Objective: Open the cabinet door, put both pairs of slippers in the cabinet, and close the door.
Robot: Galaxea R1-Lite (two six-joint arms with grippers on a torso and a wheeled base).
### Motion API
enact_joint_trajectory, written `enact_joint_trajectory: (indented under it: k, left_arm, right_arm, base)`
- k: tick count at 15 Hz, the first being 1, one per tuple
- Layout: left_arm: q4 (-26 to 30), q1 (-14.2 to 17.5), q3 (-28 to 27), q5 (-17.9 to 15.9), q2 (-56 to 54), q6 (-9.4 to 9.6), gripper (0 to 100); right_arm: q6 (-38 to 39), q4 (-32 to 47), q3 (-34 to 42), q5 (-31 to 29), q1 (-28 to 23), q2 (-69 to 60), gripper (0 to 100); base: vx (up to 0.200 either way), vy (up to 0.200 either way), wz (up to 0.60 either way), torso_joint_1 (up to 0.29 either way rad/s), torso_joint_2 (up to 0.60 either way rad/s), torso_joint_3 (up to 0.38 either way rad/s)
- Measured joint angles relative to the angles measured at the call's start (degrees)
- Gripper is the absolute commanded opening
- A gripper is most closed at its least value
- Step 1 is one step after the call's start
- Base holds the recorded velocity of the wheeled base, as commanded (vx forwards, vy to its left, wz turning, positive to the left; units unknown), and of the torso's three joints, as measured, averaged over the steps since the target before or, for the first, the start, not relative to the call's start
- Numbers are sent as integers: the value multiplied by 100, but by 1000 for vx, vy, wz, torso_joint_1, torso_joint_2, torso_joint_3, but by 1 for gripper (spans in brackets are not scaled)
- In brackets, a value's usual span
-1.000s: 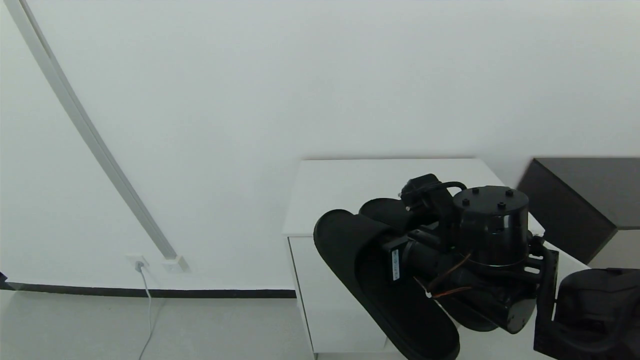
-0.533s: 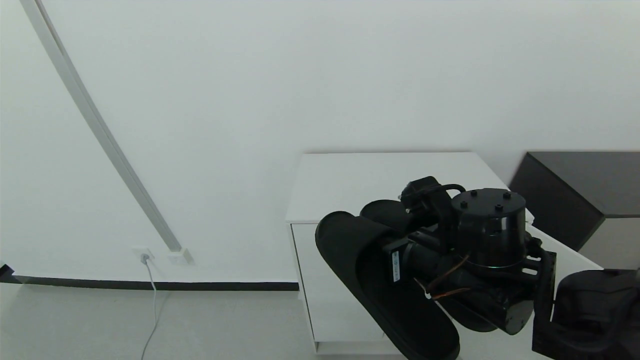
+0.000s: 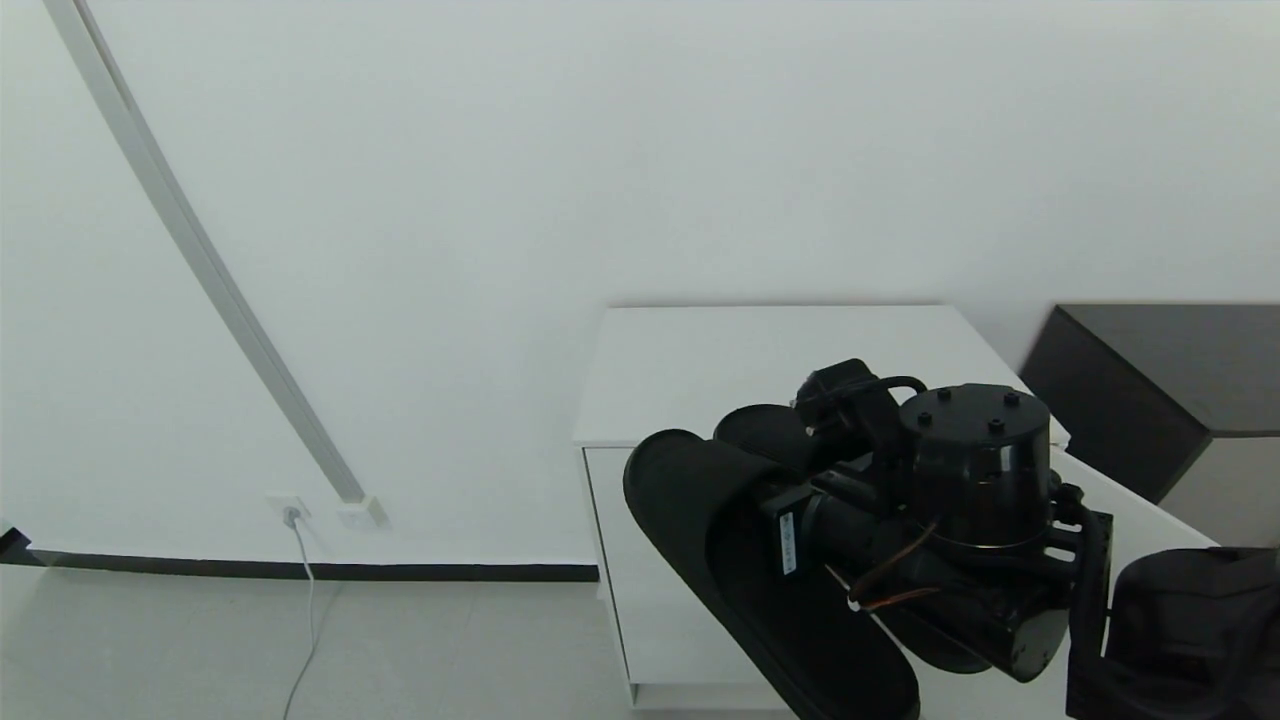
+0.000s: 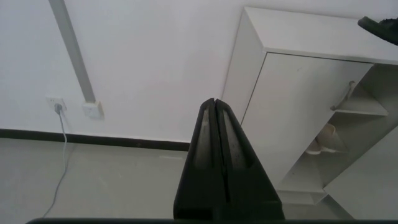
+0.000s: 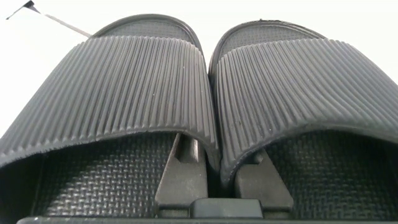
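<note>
A plain white wall (image 3: pixel 500 200) is seen above a pale grey floor (image 3: pixel 150 650), edged by a black baseboard (image 3: pixel 300 571), with a grey trunking strip (image 3: pixel 200 260) run diagonally down towards a wall socket (image 3: pixel 285 512), a cable (image 3: pixel 303 620) plugged in, and a dark furniture unit (image 3: pixel 1150 400) placed at right.

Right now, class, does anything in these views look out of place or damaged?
Nothing stands out. The black slippers sit side by side on the right gripper; the white cabinet stands open, a pale slipper inside.
</note>
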Motion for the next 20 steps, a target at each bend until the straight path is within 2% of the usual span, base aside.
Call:
enact_joint_trajectory:
  k: [15, 20]
  left_arm:
    - [2, 0, 0, 2, 2, -6, 0]
    - [2, 0, 5, 2, 2, -9, 0]
  right_arm:
    - [0, 2, 39, -134, 7, 13, 0]
    - [0, -9, 41, -144, 11, 13, 0]
  base:
    - [0, -200, 0, 2, 3, 3]
    - [0, 0, 0, 0, 0, 0]
